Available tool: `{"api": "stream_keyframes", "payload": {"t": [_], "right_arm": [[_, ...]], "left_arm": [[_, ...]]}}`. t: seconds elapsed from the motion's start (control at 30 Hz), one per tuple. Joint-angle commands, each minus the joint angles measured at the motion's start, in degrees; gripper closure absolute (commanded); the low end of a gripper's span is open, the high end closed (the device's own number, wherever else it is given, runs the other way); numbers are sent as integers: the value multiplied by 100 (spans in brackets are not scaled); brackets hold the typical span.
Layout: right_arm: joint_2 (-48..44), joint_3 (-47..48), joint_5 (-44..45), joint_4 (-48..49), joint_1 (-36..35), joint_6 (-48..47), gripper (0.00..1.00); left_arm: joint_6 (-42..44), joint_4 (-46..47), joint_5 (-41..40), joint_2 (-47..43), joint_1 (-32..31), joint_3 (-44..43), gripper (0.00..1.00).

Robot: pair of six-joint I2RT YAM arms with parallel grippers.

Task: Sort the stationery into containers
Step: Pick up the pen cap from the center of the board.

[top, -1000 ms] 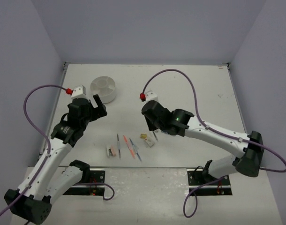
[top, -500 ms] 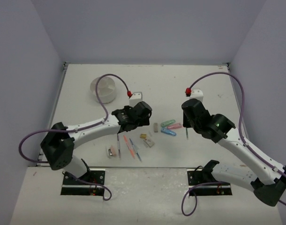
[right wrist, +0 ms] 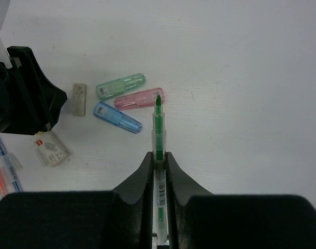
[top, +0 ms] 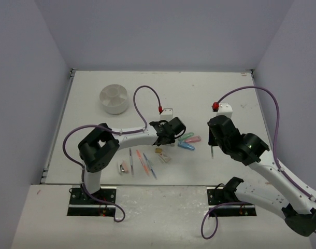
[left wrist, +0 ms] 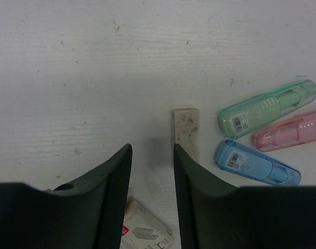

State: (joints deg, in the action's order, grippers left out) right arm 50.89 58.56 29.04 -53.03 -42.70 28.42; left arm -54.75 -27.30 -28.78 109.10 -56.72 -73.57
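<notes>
Unreadable barcodes are borne by the green capsule (left wrist: pixel 267 108) and blue capsule (left wrist: pixel 254 163). The left gripper (left wrist: pixel 152 155) is spread just beside a grey eraser (left wrist: pixel 186 127); a green-tipped pen (right wrist: pixel 158 122) is clamped in the right gripper (right wrist: pixel 158 158).

My overhead camera looks down from behind the arm bases (top: pixel 90 196) across the whole table (top: pixel 199 93), while both wrist cameras sit close above it, facing down, sharing the pastel capsules (left wrist: pixel 267 109) and, I think, the same eraser (left wrist: pixel 185 129).

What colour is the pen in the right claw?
The pen is green inside a clear casing; the right wrist view shows it best.
</notes>
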Motion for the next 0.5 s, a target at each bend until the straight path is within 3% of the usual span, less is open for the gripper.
{"api": "stream_keyframes", "payload": {"t": [0.0, 0.47], "right_arm": [[-55, 0, 109, 30, 9, -34, 100], [-145, -92, 6, 155, 9, -152, 100]], "left_arm": [[-402, -138, -297, 51, -108, -277, 60], [-729, -433, -402, 338, -279, -276, 63]]}}
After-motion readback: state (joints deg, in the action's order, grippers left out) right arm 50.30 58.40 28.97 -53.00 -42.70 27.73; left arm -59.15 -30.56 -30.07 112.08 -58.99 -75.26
